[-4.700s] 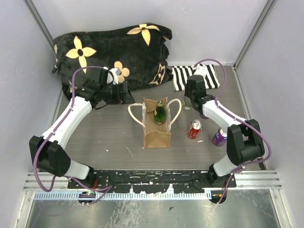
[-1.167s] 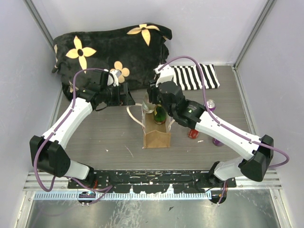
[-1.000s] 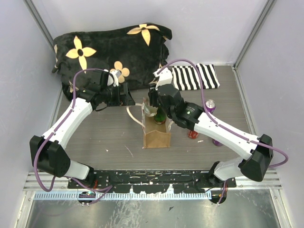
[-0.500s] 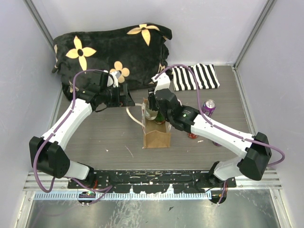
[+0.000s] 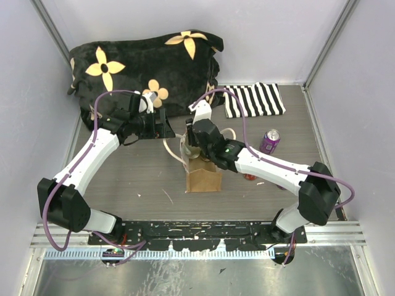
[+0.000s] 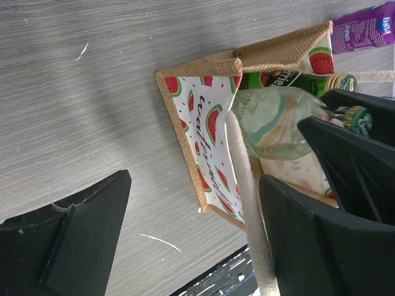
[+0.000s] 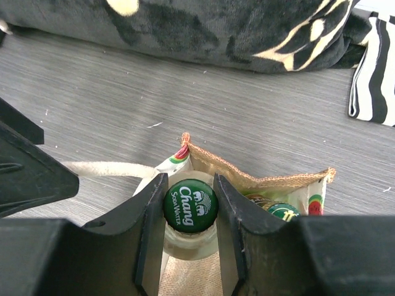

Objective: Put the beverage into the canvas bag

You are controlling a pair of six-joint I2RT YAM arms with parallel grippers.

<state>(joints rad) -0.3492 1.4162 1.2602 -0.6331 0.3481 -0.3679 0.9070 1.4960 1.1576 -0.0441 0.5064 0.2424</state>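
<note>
The right gripper [image 7: 189, 191] is pressed together on the neck of a clear glass bottle [image 6: 271, 123], one finger on each side just under the green crown cap. The bottle hangs upright directly beneath the fingers, at the mouth of the canvas bag [image 5: 203, 179]. How deep its base sits cannot be told.

**Handling.** Glass is rigid, smooth and breakable, and a full bottle is probably heavy for a neck pinch. The flare under the cap is the sound place to hold, because it stops the bottle slipping downward. The bag is soft and light and would likely tip or fold under a sideways push.

**Edges.** The jute rim [image 7: 247, 176] lies just ahead of the fingers and wraps close around the bottle's shoulder. A green bottle [image 7: 284, 211] already stands inside, to the right of the fingers and close to the held one, so glass could knock on glass. A rope handle [image 7: 105, 168] trails off to their left.

**Room.** The left gripper [image 6: 194, 182] is spread wide, its fingers apart from the bag's printed side, the handle running against one of them. The flowered cushion [image 7: 216, 24] lies well ahead, and a purple can [image 5: 269, 140] stands well off to the right. The free path is straight down.
</note>
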